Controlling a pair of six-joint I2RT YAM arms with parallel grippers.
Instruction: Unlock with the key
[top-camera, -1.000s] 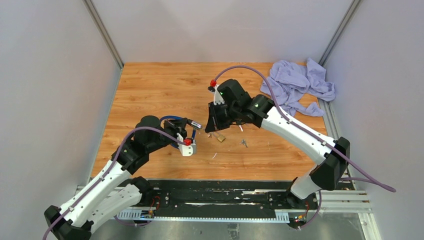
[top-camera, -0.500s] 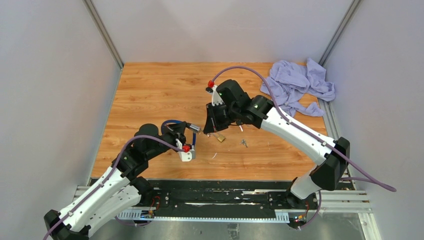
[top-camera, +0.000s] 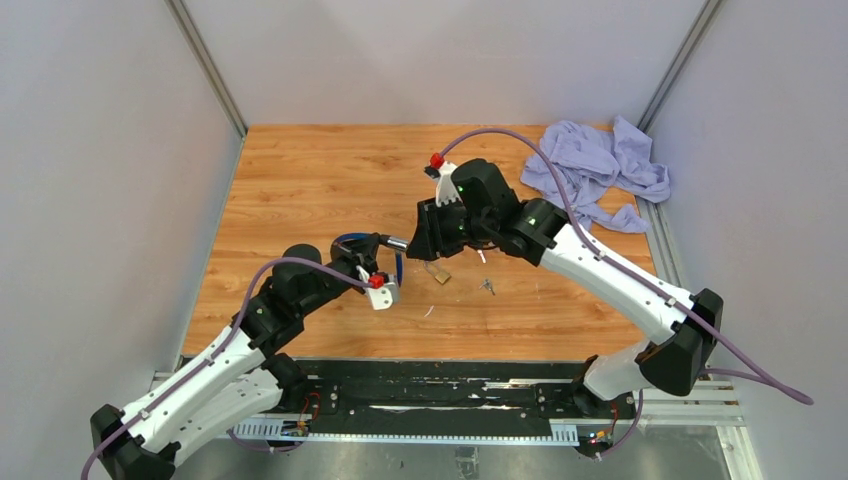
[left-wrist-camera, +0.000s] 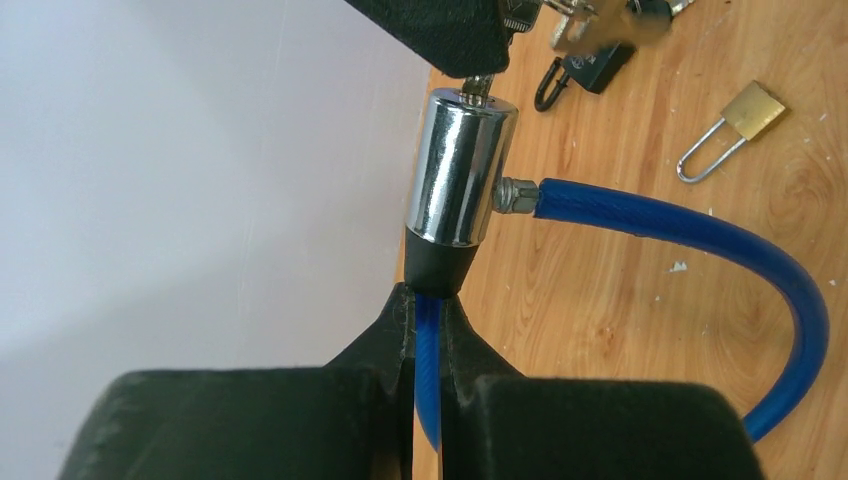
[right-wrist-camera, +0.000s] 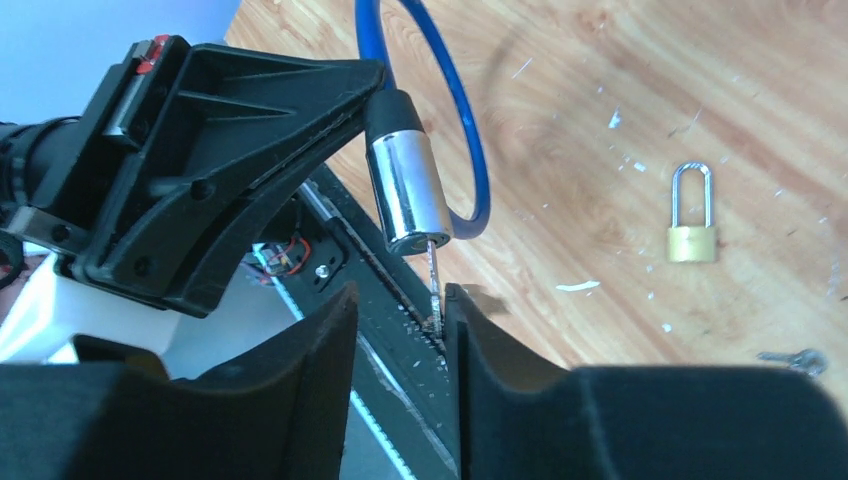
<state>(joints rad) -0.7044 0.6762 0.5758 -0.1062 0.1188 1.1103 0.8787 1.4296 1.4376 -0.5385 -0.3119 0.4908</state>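
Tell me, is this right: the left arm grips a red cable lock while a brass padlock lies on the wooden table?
Not quite. The cable lock is blue, not red, as the left wrist view shows. The rest holds: the left gripper grips it, and a brass padlock lies on the wooden table.

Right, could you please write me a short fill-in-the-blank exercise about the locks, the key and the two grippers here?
1. The left gripper is shut on the ___ cable.
2. The right gripper stands open around the ___, which sticks into the silver cylinder.
3. A brass ___ lies on the wooden table.
Missing words: blue; key; padlock.
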